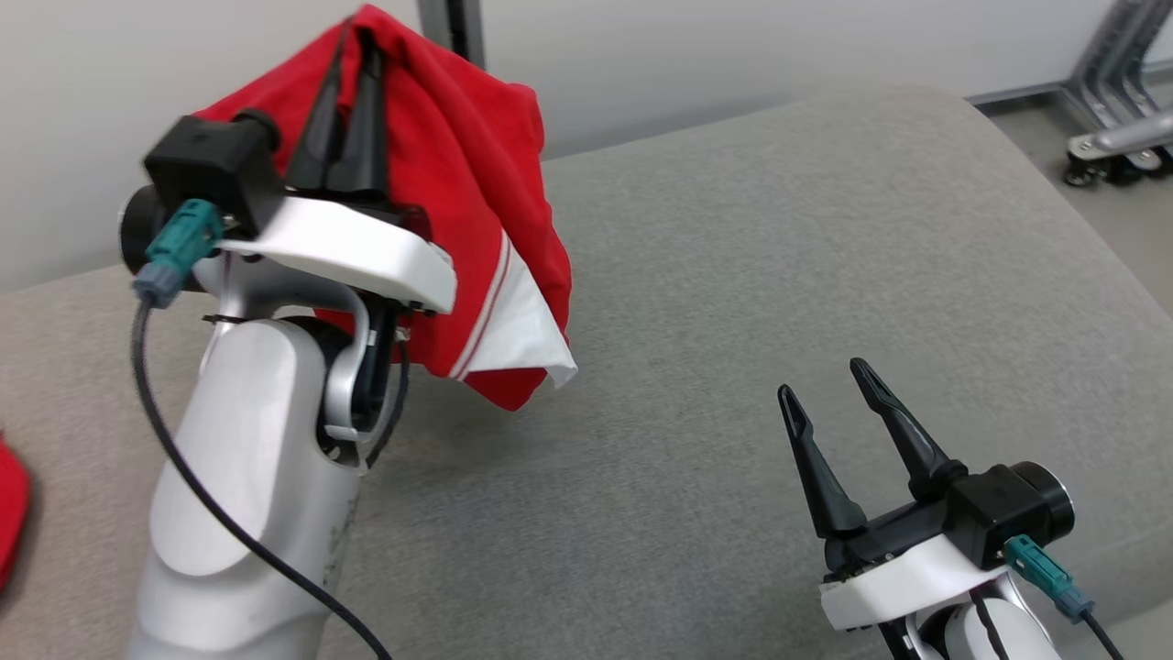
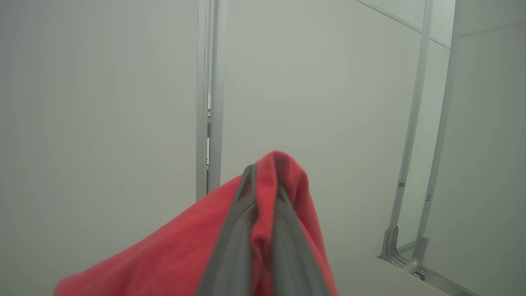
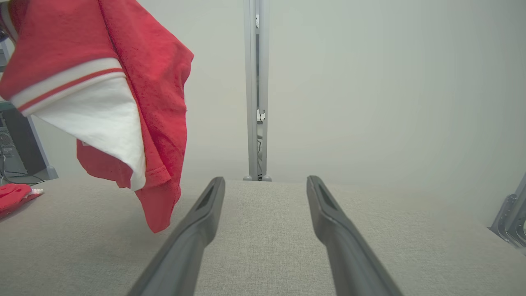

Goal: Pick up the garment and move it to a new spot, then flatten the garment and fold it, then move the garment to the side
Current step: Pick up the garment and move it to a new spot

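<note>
left tool (image 1: 359,41) is pinched narrow on a fold of the garment (image 1: 467,165), raised high over the grey cushion (image 1: 779,229). the garment hangs bunched from the tips, clear of the cushion, with its white striped panel (image 1: 518,321) near the bottom. right tool (image 1: 823,379) is wide and holds nothing. it sits low over the cushion's right front, well apart from the cloth.

risks as i read them:
- the grip is one thin fold near the tips. left wrist view shows cloth squeezed between the fingers (image 2: 234,230) but not how deep it sits. a quick swing or jerk could slide it out and drop it in a heap.
- cloth hangs close round the left tool's body, and i can't tell if it touches. on release it may snag there or drag back with the arm.
- it's bunched and i can't count the layers. set down like this it likely lands as a wad, which makes flattening harder. the right tool probably needs a second corner first.
- reaching for the hanging hem puts the right tool near the left forearm (image 1: 247,477), so a clash is possible.
- a second red cloth (image 1: 11,513) lies at the cushion's left edge. placing near it risks grabbing the wrong piece.
</note>
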